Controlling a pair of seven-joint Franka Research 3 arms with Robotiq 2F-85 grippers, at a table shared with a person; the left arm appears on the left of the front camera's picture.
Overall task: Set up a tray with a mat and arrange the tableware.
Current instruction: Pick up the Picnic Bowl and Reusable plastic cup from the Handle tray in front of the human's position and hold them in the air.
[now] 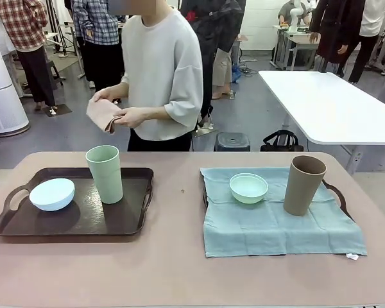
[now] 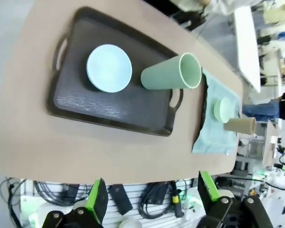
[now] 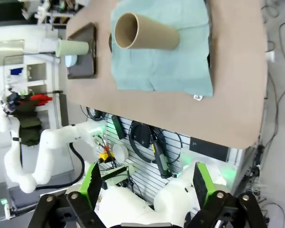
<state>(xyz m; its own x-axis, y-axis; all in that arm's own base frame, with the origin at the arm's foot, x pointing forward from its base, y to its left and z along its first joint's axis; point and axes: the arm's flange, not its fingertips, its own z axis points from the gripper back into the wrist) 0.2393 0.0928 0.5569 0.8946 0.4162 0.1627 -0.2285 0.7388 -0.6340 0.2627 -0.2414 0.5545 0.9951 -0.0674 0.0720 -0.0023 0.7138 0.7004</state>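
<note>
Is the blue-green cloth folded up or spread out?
Spread out. The mat lies flat over the right tray, under the mint bowl and brown cup.

Three cameras, one table [image 1: 179,269].
Front camera sits high above your edge of the table, facing the person [image 1: 160,70] across it; both wrist cameras hang high and well back, looking down. Ahead of the left gripper [image 2: 152,194] lies the dark tray [image 2: 80,102], ahead of the right gripper [image 3: 147,183] the teal mat [image 3: 175,66]; every view catches both.

At centre right of the front view, the teal mat [image 1: 269,224] covers the right tray [image 1: 335,192]; just its dark handle edges peek out.
</note>
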